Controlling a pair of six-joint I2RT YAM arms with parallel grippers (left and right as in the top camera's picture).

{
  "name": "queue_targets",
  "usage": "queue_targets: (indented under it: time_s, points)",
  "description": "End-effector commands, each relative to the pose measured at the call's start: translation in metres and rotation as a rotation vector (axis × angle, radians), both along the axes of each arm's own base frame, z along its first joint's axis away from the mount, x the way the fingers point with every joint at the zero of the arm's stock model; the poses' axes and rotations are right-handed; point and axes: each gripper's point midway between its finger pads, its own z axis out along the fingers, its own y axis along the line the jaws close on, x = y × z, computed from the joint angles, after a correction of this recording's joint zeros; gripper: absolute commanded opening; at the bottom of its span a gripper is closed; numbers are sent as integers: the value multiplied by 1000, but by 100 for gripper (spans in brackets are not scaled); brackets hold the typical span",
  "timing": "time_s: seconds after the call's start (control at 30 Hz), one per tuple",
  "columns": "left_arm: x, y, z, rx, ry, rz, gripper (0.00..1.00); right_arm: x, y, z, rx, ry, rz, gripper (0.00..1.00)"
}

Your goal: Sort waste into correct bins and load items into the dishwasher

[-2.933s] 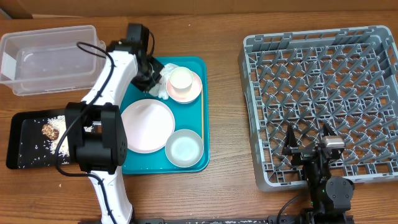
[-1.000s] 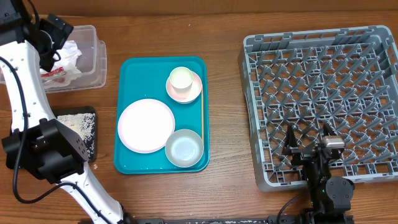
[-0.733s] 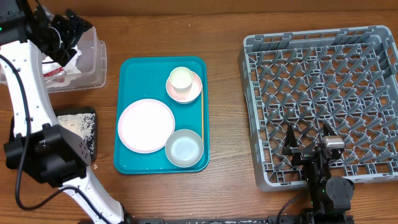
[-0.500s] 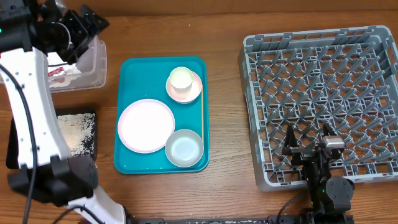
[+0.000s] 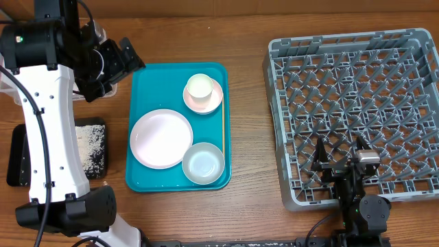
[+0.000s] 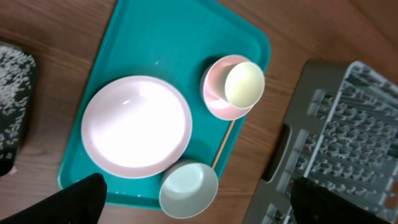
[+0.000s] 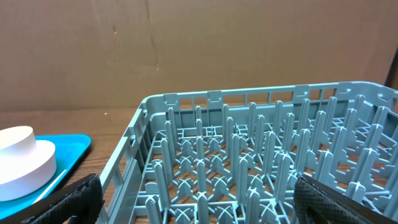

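Overhead view is showing, nearest the robot, the right claw (image 5: 338, 152) hanging over the near rim of the large square grey plastic dish rack (image 5: 357, 82), its fingers standing wide apart with nothing between them. On the left, the white left arm (image 5: 51, 123) is rising from the near edge of the counter (image 5: 254, 206) and crossing the shallow black rectangular tray (image 5: 17, 158), covering its middle. Pale rice-like crumbs (image 5: 90, 144) are showing just right of the arm.

Further out, the large teal tray (image 5: 147, 82) is carrying the white bowl (image 5: 203, 163), then the pale pink round plate (image 5: 161, 138), with the thin wooden stick (image 5: 223, 130) lying along the right rim. Farthest is the pink bowl (image 5: 212, 101), with the small whitish cup (image 5: 199, 87) sitting inside it. The left claw (image 5: 115, 68) is hovering at the tray's far left corner, fingers spread apart and gripping nothing. The arm is masking nearly all of the clear rectangular plastic tub (image 5: 103, 32); only a corner is peeking out, so its contents are not showing.

The left wrist view is giving the same dishes unblocked, its own fingertips (image 6: 81, 199) being cut off at the bottom corners. The right wrist view is looking low across the rack's upright pegs toward a brown cardboard wall (image 7: 186, 50). There a white round dish (image 7: 22, 165) is being cut off at the left edge, and I cannot tell which dish it is.
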Motion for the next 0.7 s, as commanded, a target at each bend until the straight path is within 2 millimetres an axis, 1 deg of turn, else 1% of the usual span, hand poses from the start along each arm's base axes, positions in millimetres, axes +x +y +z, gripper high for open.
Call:
queue_targets:
  time_s: [0.0, 0.13, 0.23, 0.33, 0.47, 0.67]
  points:
    - [-8, -2, -7, 51, 35, -51, 95, 0, 1, -2, -6, -4, 5, 100]
    - [-17, -12, -10, 68, 68, -95, 95, 0, 1, -2, -6, -4, 5, 100]
    - [-18, -20, -10, 83, 70, -124, 95, 0, 1, -2, -6, -4, 5, 100]
    - [-20, -33, -10, 91, 68, -163, 94, 0, 1, -2, -6, -4, 5, 100]
    - [-22, -45, -11, 122, 67, -205, 94, 0, 1, -2, -6, -4, 5, 100]
    - [-26, -63, -15, 142, 74, -260, 96, 0, 1, -2, -6, -4, 5, 100]
